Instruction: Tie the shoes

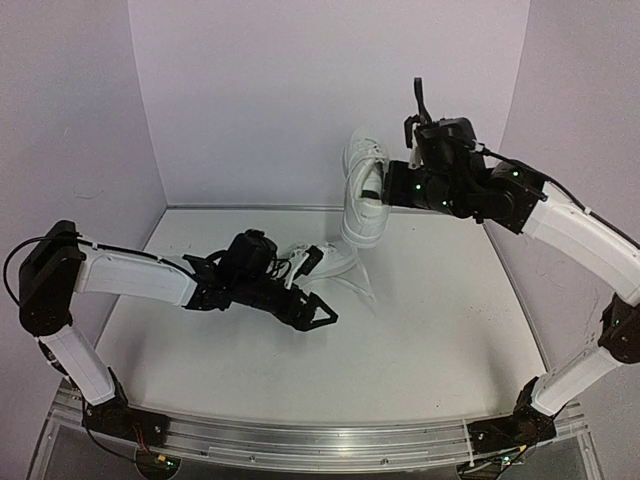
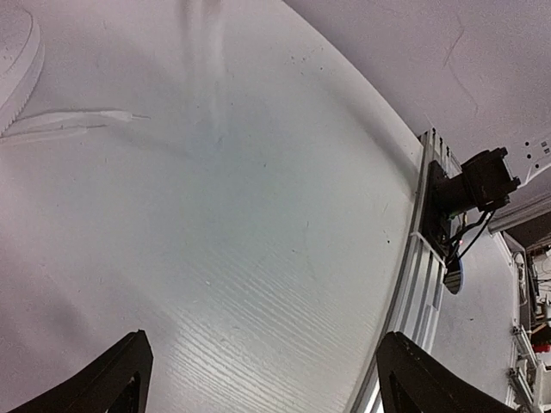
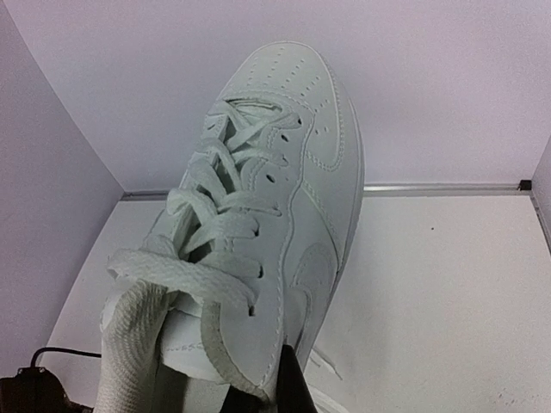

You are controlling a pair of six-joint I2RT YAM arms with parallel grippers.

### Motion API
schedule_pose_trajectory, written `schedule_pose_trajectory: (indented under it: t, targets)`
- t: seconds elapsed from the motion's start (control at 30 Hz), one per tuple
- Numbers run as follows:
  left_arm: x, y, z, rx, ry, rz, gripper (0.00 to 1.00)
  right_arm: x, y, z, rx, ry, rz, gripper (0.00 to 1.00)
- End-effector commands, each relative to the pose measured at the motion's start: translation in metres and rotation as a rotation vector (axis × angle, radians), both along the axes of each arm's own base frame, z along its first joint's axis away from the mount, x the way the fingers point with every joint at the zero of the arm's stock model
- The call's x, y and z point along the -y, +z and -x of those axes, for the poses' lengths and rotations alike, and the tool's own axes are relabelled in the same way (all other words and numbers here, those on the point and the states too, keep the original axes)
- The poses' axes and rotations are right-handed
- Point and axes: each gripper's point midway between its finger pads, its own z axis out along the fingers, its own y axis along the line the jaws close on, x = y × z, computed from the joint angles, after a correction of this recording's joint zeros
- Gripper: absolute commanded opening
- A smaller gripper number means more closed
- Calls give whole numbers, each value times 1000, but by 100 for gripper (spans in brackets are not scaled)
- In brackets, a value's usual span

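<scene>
My right gripper (image 1: 385,188) was pinched on the raised shoe (image 3: 293,198) by the far wall (image 1: 300,100), left gripper (image 1: 318,312) spread near the other shoe (image 1: 325,260) on the table (image 1: 430,320); best bet was probably lowering it flat, laces up.

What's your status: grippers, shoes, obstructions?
Left gripper open, empty. Right gripper shut on lifted sneaker. Other sneaker on table, laces loose. No obstruction seen.

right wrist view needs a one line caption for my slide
Right gripper shut on the side of a white sneaker, held above the table, toe toward the back wall.
</scene>
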Motion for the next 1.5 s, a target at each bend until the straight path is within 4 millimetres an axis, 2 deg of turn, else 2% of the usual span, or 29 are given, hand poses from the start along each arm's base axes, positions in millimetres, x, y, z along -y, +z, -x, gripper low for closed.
schedule_pose_trajectory:
  t: [0.0,0.1,0.23,0.47,0.57,0.7,0.77,0.97,1.1,1.13,1.27,1.47]
  targets:
    - [-6,52,-25,205,139,177,94,-17,42,2,62,54,-170,0]
    - [-29,62,-43,316,291,200,96,-25,44,5,56,92,-200,0]
    - [-49,69,-64,478,405,147,97,-36,45,7,46,144,-231,0]
    - [-61,89,-82,723,419,142,97,-54,48,12,30,211,-263,0]
    - [-50,90,-86,735,363,157,97,-56,54,15,34,227,-281,0]
    - [-19,77,-78,696,210,197,90,-56,61,18,43,237,-296,0]
    - [-9,71,-73,688,158,225,87,-56,64,19,47,240,-299,0]
    - [4,66,-53,686,33,313,87,-53,70,23,56,249,-311,0]
    - [8,62,-58,689,41,312,85,-53,76,26,61,263,-324,0]
    - [9,61,-60,689,47,309,83,-53,77,27,62,267,-328,0]
    - [13,51,-73,687,84,282,58,-52,85,30,72,277,-344,0]
    - [16,48,-79,675,105,284,16,-46,94,34,87,274,-362,0]
